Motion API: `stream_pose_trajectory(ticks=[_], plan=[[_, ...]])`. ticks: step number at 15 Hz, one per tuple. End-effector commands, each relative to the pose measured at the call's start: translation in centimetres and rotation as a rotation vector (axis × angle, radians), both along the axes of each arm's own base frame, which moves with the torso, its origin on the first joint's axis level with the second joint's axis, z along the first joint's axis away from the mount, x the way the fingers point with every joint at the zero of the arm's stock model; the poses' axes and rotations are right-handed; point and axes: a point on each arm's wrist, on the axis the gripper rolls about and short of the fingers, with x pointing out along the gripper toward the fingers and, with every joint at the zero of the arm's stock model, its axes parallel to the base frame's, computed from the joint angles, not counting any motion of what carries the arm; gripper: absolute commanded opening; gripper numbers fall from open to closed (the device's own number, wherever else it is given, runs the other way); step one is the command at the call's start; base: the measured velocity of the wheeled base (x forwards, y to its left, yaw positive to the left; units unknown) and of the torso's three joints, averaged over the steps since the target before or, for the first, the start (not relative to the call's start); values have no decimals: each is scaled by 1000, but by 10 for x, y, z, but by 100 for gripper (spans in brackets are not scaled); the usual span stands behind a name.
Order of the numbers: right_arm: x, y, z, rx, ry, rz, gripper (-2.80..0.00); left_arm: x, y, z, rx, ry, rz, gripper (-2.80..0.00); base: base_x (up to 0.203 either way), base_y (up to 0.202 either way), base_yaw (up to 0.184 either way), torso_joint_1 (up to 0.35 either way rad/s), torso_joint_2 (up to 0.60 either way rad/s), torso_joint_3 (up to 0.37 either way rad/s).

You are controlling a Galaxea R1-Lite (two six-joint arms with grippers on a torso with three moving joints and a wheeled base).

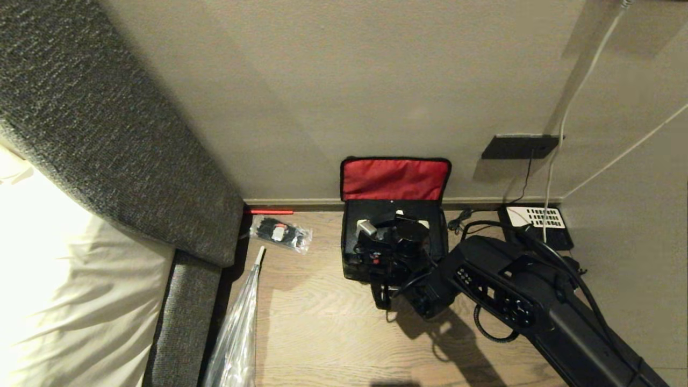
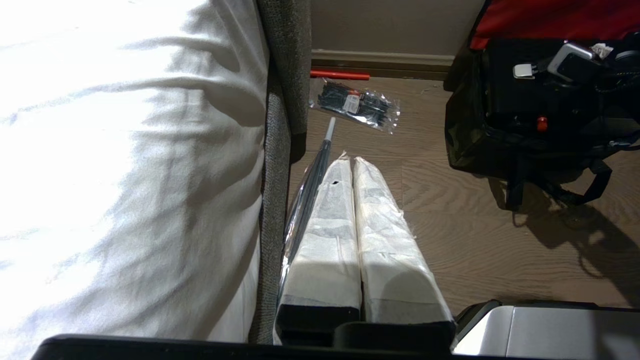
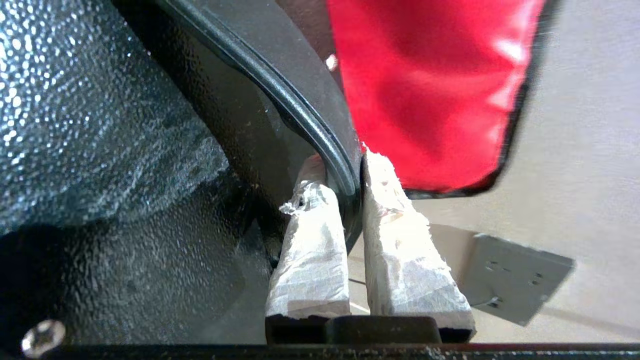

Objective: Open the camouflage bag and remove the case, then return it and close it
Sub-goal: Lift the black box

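From my head, the camouflage bag [image 1: 395, 215] stands open against the wall, my right gripper [image 1: 384, 236] over its inside. My left gripper [image 2: 354, 170] is clenched empty above the floor [image 2: 450, 225]. My right wrist shows taped fingers [image 3: 312, 240] pinching the case [image 3: 305, 115] handle.

A clear packet of black cable ties [image 1: 280, 233] lies on the wooden floor [image 1: 322, 322] beside the grey upholstered bed frame [image 1: 107, 134]. A red rod [image 1: 270, 212] lies along the skirting board. A wrapped umbrella [image 1: 236, 333] rests against the frame. A telephone [image 1: 537, 223] sits in the corner below a wall socket plate [image 1: 518, 146].
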Motion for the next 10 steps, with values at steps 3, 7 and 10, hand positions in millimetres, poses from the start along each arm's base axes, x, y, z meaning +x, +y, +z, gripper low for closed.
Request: stream_pose_trajectory(ticks=[3,7,10], plan=[[-8,8,22,49,-39,9,-280,0,0,0,0,0,0,-280,0,0,0,0,0,0],[-16,19,34,129,-57,20,-280,0,0,0,-1,1,0,-280,0,0,0,0,0,0],[-21,16,51,145,-66,-18,-280,0,0,0,0,1,0,-280,0,0,0,0,0,0]])
